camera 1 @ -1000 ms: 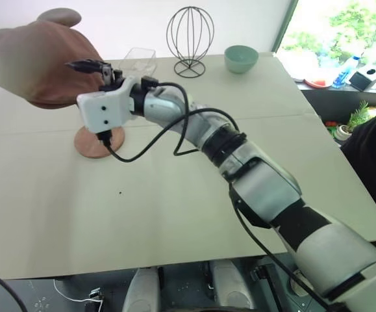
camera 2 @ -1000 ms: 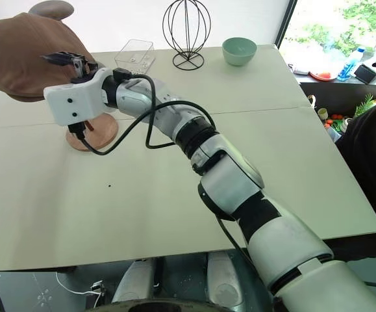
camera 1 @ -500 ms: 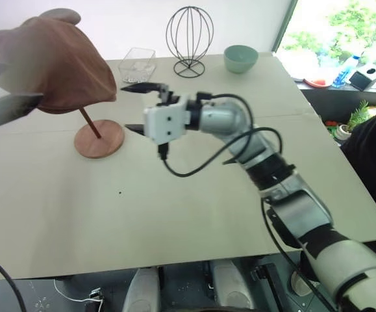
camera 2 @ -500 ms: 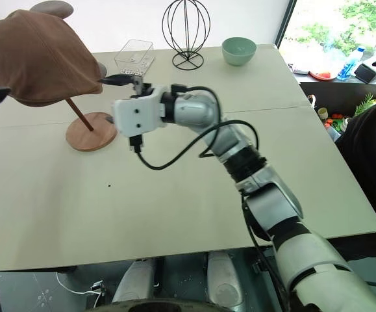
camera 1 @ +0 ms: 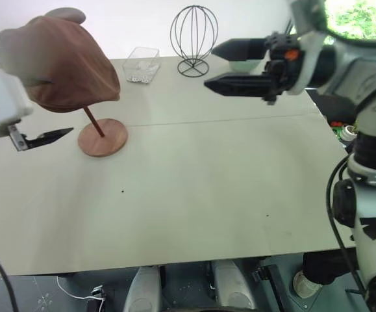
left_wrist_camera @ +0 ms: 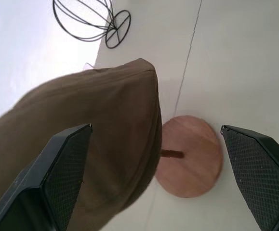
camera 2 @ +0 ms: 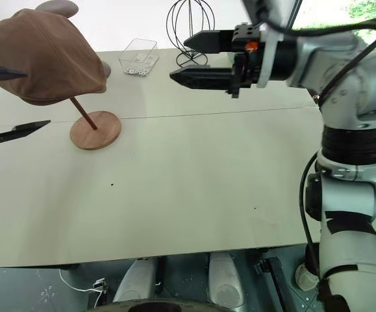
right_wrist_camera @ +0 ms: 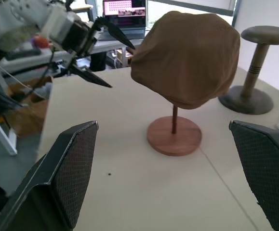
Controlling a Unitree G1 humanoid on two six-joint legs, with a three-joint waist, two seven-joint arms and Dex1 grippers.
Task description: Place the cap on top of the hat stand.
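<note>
**Cap sits on the stand, both grippers apart from it and empty**

The brown cap [camera 2: 41, 55] rests on top of the hat stand [camera 2: 95, 129], draped over its disc so that the disc itself is hidden; the thin slanted rod and the round wooden base show below it on the pale table [camera 2: 194, 175]. In the right wrist view the cap [right_wrist_camera: 187, 57] hangs evenly over the rod, its rim clear of the base.

The left gripper [camera 2: 2, 104] hovers just beside the cap at the table's left side, its two black fingers spread wide, one near the cap's edge and one lower, near the base. Nothing is between them. In the left wrist view the cap and the base show in the gap between the fingers [left_wrist_camera: 64, 163].

The right gripper [camera 2: 191, 60] is raised over the far middle of the table, well apart from the cap, pointing toward it with its fingers parted and nothing held.

Behind stand a black wire head form [camera 1: 194, 40], a clear plastic box [camera 1: 141, 64] and a darker wooden stand [right_wrist_camera: 255, 67] with a domed top
</note>
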